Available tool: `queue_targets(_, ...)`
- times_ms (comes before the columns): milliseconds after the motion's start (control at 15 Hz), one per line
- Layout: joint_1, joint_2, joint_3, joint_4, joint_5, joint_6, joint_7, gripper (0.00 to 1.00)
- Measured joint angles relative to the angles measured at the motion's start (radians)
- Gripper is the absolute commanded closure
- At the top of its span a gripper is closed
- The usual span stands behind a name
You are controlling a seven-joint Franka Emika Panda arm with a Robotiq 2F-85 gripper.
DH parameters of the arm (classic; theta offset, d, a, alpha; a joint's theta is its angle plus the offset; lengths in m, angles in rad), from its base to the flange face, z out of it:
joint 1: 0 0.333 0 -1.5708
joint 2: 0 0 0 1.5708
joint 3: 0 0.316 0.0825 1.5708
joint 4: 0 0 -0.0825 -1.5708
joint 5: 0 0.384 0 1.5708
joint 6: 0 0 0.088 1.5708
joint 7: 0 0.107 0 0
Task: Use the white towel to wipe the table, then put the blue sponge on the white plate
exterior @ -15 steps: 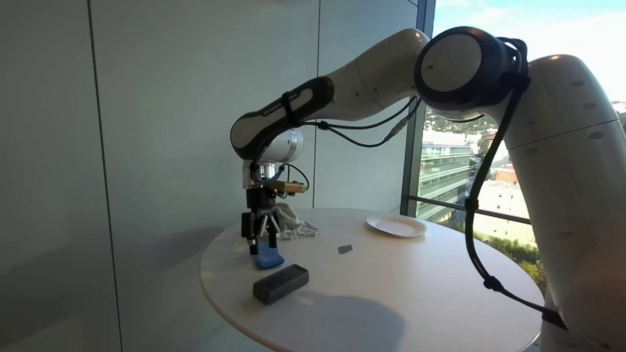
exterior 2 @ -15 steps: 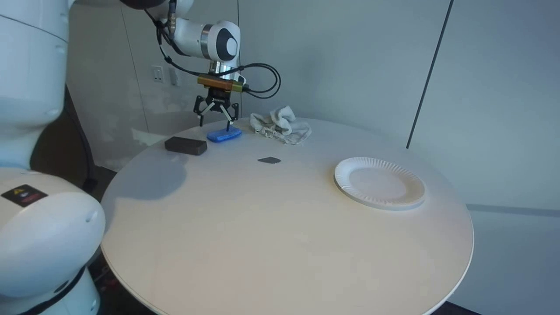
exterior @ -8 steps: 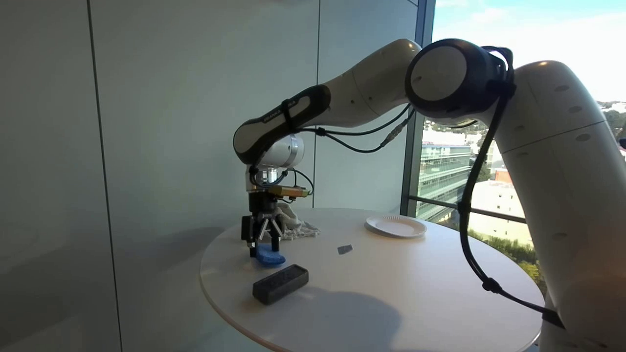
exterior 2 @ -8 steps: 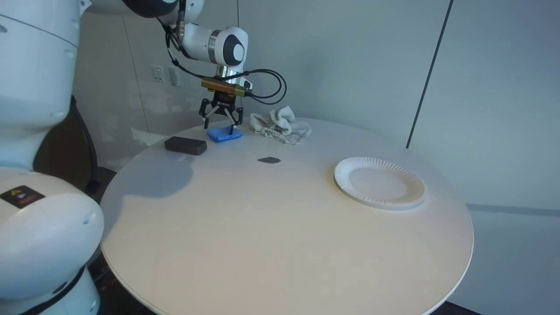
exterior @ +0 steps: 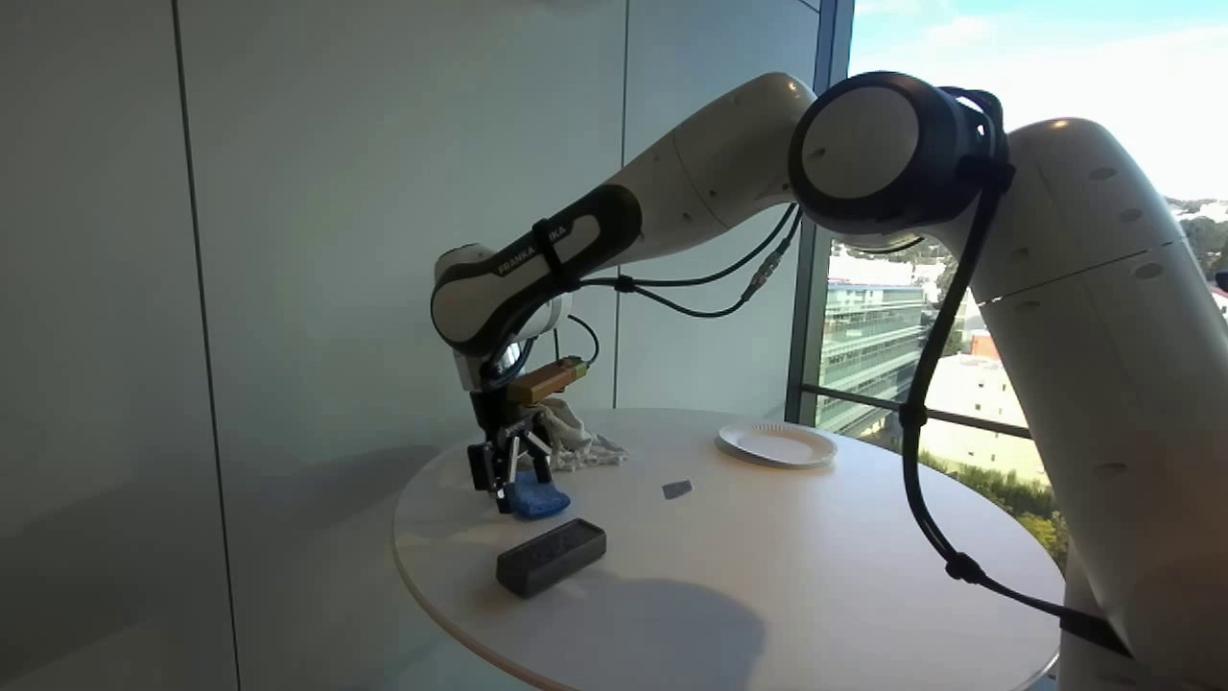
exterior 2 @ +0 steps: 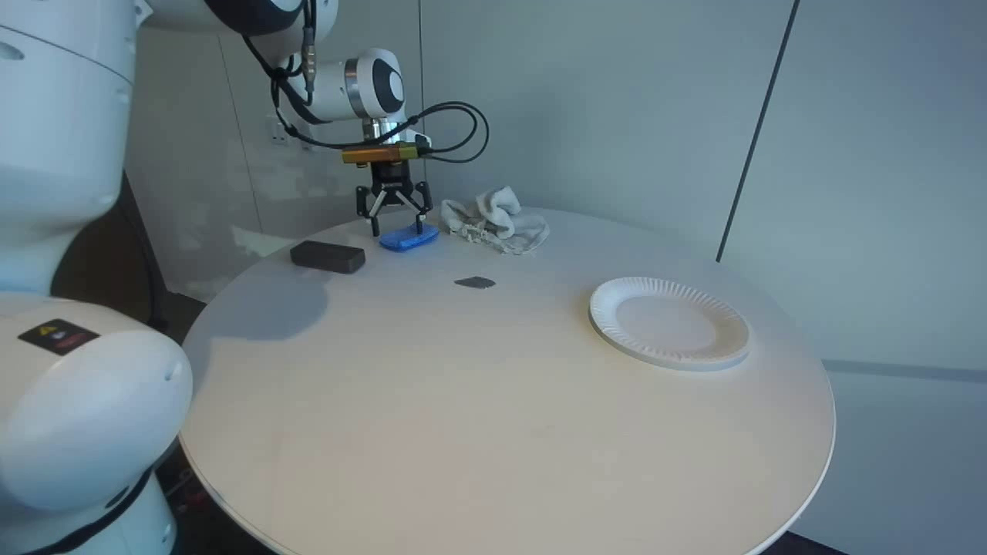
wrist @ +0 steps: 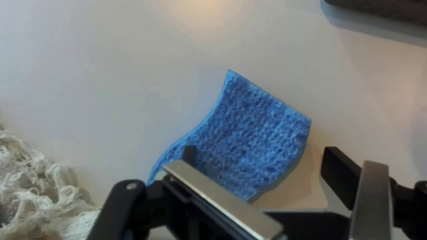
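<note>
My gripper (exterior: pixel 523 489) is open, low over the far part of the round table, also seen in an exterior view (exterior 2: pixel 397 228). The blue sponge (exterior 2: pixel 409 239) lies under it. In the wrist view, one finger overlaps the curved sponge (wrist: pixel 247 133) and the other finger is apart from it, to its right. Whether the near finger touches the sponge, I cannot tell. The crumpled white towel (exterior 2: pixel 501 220) lies beside the sponge; its fringe shows in the wrist view (wrist: pixel 43 193). The white plate (exterior 2: pixel 669 324) is on the table, away from my gripper, in both exterior views.
A dark block (exterior: pixel 552 557) lies close to the sponge, and its edge shows in the wrist view (wrist: pixel 383 10). A small flat grey piece (exterior 2: pixel 474 282) lies on the white table (exterior 2: pixel 493 424). A wall stands close behind the table.
My gripper has come lower and the wrist has tilted. The sponge has shifted slightly right in both exterior views. The towel, plate and dark block have not moved.
</note>
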State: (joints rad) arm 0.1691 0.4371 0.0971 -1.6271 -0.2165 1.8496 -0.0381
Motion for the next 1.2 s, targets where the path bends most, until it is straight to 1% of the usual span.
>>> queue_targets(67,0.001,0.0,0.0,0.0,0.0,0.0,0.003,0.1)
queue_targets(133,-0.001,0.0,0.0,0.001,0.0,0.0,0.004,0.09)
queue_targets(200,-0.004,0.0,-0.001,0.004,0.001,0.0,0.004,0.16)
queue_targets(267,-0.006,0.0,-0.002,0.006,0.001,0.0,0.005,0.41)
queue_targets(400,-0.01,0.0,-0.004,0.007,0.004,0.0,0.007,0.42)
queue_targets(467,-0.012,0.001,-0.004,0.008,0.005,0.0,0.007,0.48)
queue_targets(533,-0.014,0.001,-0.005,0.008,0.006,0.0,0.008,0.57)
queue_targets(867,-0.022,0.0,-0.005,0.026,0.015,0.0,0.008,0.91)
queue_targets(1000,-0.027,0.0,-0.005,0.031,0.025,0.0,0.008,0.91)
queue_targets(1067,-0.031,0.0,-0.005,0.033,0.035,0.001,0.008,0.95)
queue_targets(1200,-0.037,0.0,-0.005,0.036,0.05,0.001,0.008,0.99)
